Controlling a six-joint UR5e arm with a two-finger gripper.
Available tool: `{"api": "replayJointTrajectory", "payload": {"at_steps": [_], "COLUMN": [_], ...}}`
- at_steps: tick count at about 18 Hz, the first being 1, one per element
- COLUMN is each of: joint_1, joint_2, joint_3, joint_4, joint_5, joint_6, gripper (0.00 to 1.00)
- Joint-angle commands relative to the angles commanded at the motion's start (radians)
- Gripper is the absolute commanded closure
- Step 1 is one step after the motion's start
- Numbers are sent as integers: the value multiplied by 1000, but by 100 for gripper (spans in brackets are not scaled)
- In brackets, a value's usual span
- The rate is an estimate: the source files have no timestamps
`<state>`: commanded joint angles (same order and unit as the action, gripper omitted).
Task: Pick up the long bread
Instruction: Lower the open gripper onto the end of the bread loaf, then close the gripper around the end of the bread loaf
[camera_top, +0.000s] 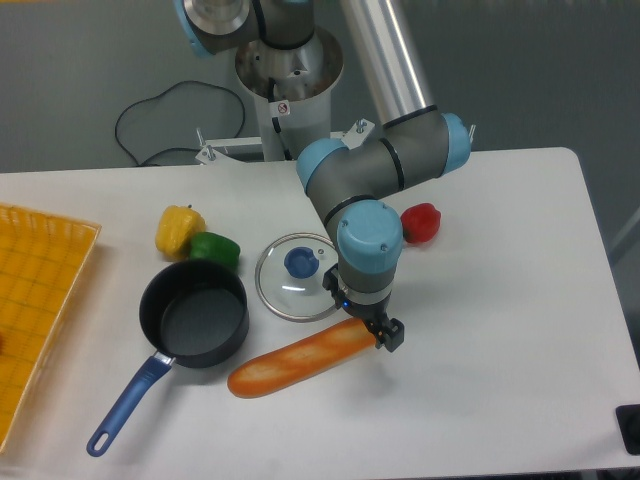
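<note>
The gripper (380, 330) is down at the right end of the long bread (305, 356), which lies flat on the table (500, 300) and runs off to its left. Its fingers are open. To do this well, it should squeeze firmly and lift slowly, because holding one end may make the bread tip.
</note>
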<state>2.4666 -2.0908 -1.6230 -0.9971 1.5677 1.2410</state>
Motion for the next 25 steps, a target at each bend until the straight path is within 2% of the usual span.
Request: {"api": "replayJointTrajectory", "payload": {"at_steps": [25], "joint_1": [-5], "joint_2": [-38], "joint_3": [3], "joint_4": [8], "joint_5": [29], "joint_6": [-2], "gripper": [3]}}
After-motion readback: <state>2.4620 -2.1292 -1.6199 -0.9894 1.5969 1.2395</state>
